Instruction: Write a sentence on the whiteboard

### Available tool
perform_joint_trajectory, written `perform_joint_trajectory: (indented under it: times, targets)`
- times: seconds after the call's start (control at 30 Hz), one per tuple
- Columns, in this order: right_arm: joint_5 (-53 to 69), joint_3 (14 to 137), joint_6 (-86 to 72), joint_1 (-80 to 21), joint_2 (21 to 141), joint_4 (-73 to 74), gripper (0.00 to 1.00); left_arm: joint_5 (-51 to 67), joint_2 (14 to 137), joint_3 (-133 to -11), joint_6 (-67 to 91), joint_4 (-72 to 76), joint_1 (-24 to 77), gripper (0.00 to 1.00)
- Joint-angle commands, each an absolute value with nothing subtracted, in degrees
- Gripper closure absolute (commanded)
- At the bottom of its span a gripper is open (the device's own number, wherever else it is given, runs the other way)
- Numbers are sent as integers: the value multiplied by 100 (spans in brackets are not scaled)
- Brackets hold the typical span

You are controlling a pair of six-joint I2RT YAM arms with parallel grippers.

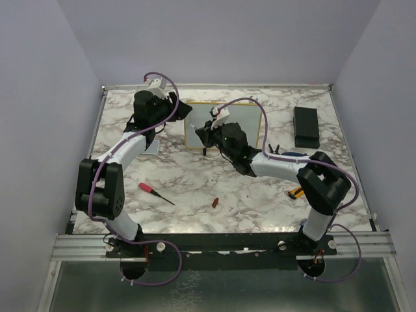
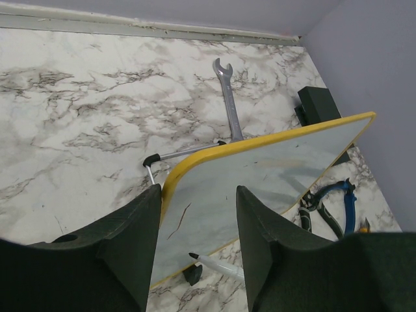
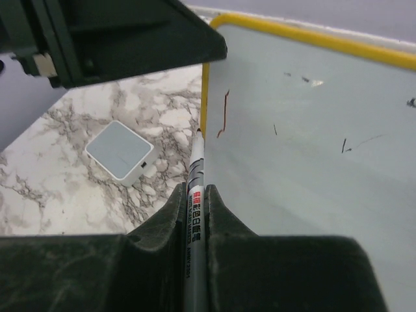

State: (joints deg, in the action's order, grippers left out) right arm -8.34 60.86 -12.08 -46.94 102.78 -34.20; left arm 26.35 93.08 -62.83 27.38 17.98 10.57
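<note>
Progress check, writing run. Whiteboard (image 1: 250, 127) stands on its feet at the far middle of the table, face towards the arms. Left gripper (image 2: 198, 192) straddles the board's left edge with jaws part-way apart and the yellow frame between the fingers. I read that as a steadying clamp on the board, though contact on both sides is not plain. Right gripper (image 3: 195, 188) is closed tight on the marker (image 3: 195, 166), with the barrel pinched between the pads. The tip points up along the board's left margin, just beside the frame. Whether the tip touches the surface, I cannot tell.

Done so far, by my reckoning: very little. One short reddish vertical stroke (image 3: 224, 114) sits near the upper left corner, with a few faint specks and scratches further right. No readable letter, no word. Nearly the whole sentence is left to write. Board face is otherwise bare, so there is room for two lines.
</note>
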Motion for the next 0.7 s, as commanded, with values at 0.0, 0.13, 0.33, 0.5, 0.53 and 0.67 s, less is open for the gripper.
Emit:
perform_joint_trajectory:
  times: [0.0, 0.13, 0.33, 0.5, 0.53, 0.67]
  targets:
    - [-1039, 6119, -1041, -4737, 9931, -3614, 100, 2743, 9194, -6311, 2698, 1859, 1104, 50]
    - [-1317, 6340, -894, -4737, 10071, -3560, 99, 2733, 9188, -6319, 2683, 1844, 1099, 50]
    - [-1470, 6559, -747, -4729, 10274, -3574, 99, 2716, 9166, -6311, 2655, 1824, 1099, 51]
    - [-1436, 6695, -710, -4729, 10410, -3565, 99, 2716, 9177, -6318, 2654, 1815, 1104, 51]
    - [-1424, 6723, -704, -4729, 10438, -3559, 99, 2716, 9183, -6319, 2654, 1813, 1100, 51]
    - [-1461, 6793, -696, -4729, 10540, -3517, 99, 2716, 9182, -6319, 2655, 1810, 1099, 52]
